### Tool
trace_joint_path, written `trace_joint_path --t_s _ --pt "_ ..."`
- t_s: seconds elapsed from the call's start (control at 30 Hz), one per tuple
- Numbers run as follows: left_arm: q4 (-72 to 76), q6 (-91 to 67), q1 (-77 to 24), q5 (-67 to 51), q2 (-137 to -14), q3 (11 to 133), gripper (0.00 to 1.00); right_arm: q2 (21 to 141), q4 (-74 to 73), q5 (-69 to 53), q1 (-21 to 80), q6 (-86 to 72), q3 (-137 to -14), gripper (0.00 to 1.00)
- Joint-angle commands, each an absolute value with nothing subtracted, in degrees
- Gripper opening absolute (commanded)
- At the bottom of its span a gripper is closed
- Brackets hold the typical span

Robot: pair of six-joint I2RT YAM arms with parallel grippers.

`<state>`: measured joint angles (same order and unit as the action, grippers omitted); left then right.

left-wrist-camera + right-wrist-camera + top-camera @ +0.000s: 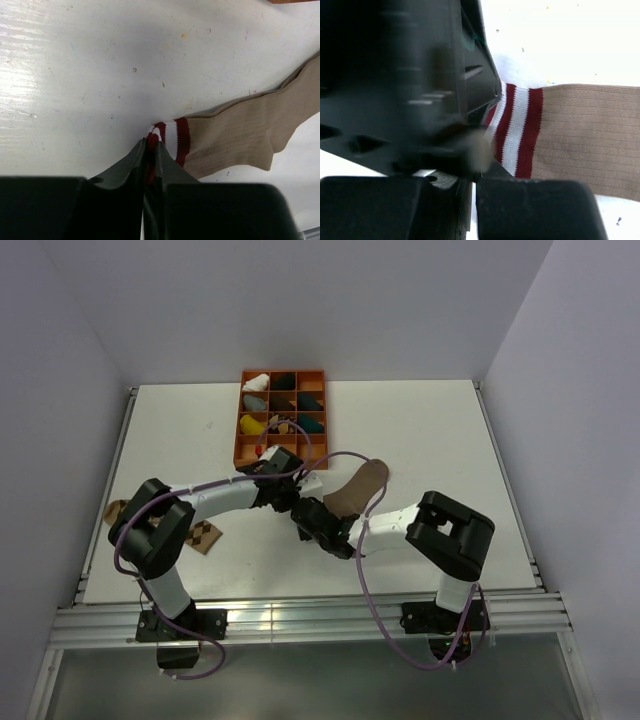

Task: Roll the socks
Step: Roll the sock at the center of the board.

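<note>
Two robot arms meet over the middle of a white counter [430, 430]. The left tool [151, 146] is closed, its two dark fingers pinching the edge of the red-and-white striped cuff [517, 130] of the tan sock [250, 130]. From that pinch the tan sock runs away from the left tool, flat on the counter, with its foot end farthest from the fingers.

The right tool [474, 182] is closed too and sits right against the left tool at the same cuff. The striped band lies just beyond its fingertips, on the right-hand side of the wrist view. The close view is blurred and partly blocked by the left tool, so I cannot tell whether the right tool has fabric between its fingers.

The argyle sock [206, 536] lies well away from both tools, partly under the left arm near its base. An orange tray [284, 372] of sock bundles sits just beyond the tools.
</note>
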<state>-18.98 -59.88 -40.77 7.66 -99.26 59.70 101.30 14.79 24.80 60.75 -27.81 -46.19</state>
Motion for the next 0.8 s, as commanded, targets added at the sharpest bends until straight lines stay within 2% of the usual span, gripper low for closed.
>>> trace_joint_path --t_s 0.0,0.13,0.2,0.27,0.3,0.53,0.77 --pt "-15.30 -61.35 -41.13 4.48 -94.75 58.89 0.18 98.71 16.25 19.61 56.87 -29.70 -41.93 0.00" --pt "-13.10 -62.05 -40.43 4.66 -92.82 57.04 0.31 96.24 19.77 9.78 51.96 -31.20 -38.41 0.00" --pt "-12.40 -62.40 -40.34 4.92 -91.94 56.52 0.41 95.63 21.88 6.26 50.37 -31.90 -36.92 0.00" --pt "-11.78 -62.66 -40.34 5.27 -90.62 55.81 0.46 95.36 24.68 0.48 48.00 -32.52 -35.34 0.00" --pt "-10.82 -62.75 -40.25 5.45 -89.92 55.11 0.52 95.10 25.48 -1.56 47.21 -33.48 -34.90 0.00" --pt "-3.27 -62.93 -40.25 4.48 -86.66 49.75 0.51 96.41 38.31 -18.88 39.12 -41.12 -28.49 0.00" --pt "2.89 -62.84 -40.34 2.99 -87.63 45.80 0.40 101.16 49.46 -28.56 33.67 -49.73 -26.46 0.00"
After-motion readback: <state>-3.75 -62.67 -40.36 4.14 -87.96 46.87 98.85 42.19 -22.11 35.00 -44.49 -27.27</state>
